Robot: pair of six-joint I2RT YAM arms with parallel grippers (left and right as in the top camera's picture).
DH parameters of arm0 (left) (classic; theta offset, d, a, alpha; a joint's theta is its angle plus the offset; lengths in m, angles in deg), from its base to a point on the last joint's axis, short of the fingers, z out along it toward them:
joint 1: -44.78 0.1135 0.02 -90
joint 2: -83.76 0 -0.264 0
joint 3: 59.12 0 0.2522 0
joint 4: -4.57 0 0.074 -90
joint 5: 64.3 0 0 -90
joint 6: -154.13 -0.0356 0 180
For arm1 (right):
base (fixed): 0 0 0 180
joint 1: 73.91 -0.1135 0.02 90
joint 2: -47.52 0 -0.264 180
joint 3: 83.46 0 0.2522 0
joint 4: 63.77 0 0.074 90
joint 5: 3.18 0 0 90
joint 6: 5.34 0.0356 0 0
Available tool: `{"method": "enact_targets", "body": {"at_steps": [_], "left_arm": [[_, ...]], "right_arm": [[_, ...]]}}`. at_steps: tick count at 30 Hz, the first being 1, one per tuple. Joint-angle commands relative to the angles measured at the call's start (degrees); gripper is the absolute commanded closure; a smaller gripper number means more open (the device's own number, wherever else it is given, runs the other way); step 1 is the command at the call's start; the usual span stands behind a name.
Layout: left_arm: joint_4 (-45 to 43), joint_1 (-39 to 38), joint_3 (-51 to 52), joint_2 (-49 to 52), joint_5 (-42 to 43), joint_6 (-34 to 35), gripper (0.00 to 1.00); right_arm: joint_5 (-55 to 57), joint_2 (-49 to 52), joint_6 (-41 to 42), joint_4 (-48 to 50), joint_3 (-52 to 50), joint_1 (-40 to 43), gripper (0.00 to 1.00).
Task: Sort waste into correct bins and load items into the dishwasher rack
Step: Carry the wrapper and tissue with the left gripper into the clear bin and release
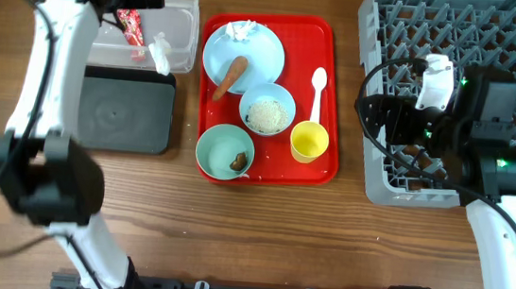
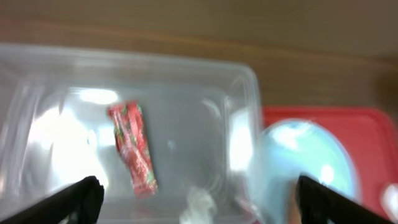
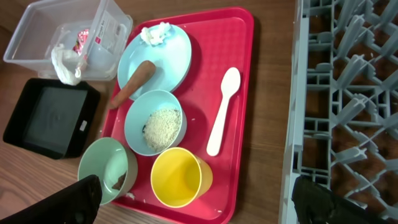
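**Mia:** What is done so far?

**Ben:** Not much. The red snack wrapper (image 2: 132, 146) lies flat in the clear tub (image 1: 184, 9). That is one bit of waste in a bin. A white crumpled bit (image 1: 159, 54) sits at that tub's corner, right by the rim. I cannot tell if it is all the way in.

**Mia:** Is the left gripper holding anything?

**Ben:** No. The left gripper (image 2: 205, 200) hangs over the clear tub. Its jaws are spread wide with nothing between them. The wrapper is down below, not touching it.

**Mia:** And the other one?

**Ben:** The right gripper (image 3: 205, 202) is over by the dishwasher rack (image 3: 348, 93). Its jaws are wide apart too, and it is empty.

**Mia:** So what is left?

**Ben:** Almost all of it. The black tub (image 3: 53, 118) has nothing in it. Everything else sits on the red tray (image 3: 242, 37). The light blue plate (image 3: 168, 59) holds the carrot (image 3: 134, 81) and a white scrap (image 3: 155, 34). The light blue bowl (image 3: 140, 112) has the rice (image 3: 163, 129) in it. The mint-green bowl (image 1: 215, 145) has the brown lump (image 1: 239, 162) in it. The yellow cup (image 3: 177, 177) and the white spoon (image 3: 222, 109) are next to the bowls. The rack has no dishes in it.

**Mia:** What should happen first?

**Ben:** I think the food and the scrap need to go in the bins first. Then the five dishes can go in the rack.
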Motion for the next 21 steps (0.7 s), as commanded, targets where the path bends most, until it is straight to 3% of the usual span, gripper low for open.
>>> {"method": "enact_targets", "body": {"at_steps": [1, 4, 9, 16, 18, 21], "left_arm": [[12.63, -2.38, 0.24, -2.25, -4.39, 14.71, 0.00], [14.86, -4.55, 5.09, -2.27, -7.13, 19.61, 0.00], [4.98, -7.87, 17.40, -2.27, -10.10, 23.04, 0.01], [-10.29, -7.82, 26.69, -2.25, -10.36, 20.70, 0.09], [-13.27, -7.80, 28.00, -2.25, -10.60, 20.55, 0.17], [-15.61, -7.80, 29.05, -1.92, -10.99, 20.33, 0.43]], "right_arm": [[-0.87, 0.11, 0.74, 0.15, 1.22, -0.39, 0.00], [-0.85, 0.11, 0.70, 0.17, 1.22, -0.39, 0.00], [-0.85, 0.11, 0.66, -0.09, 1.22, -0.39, 0.01], [-0.85, 0.11, 0.66, -0.04, 1.22, -0.39, 0.00], [-0.85, 0.11, 0.66, -0.07, 1.22, -0.39, 0.00], [-0.87, 0.11, 0.76, -0.09, 1.22, -0.39, 0.00]]}}
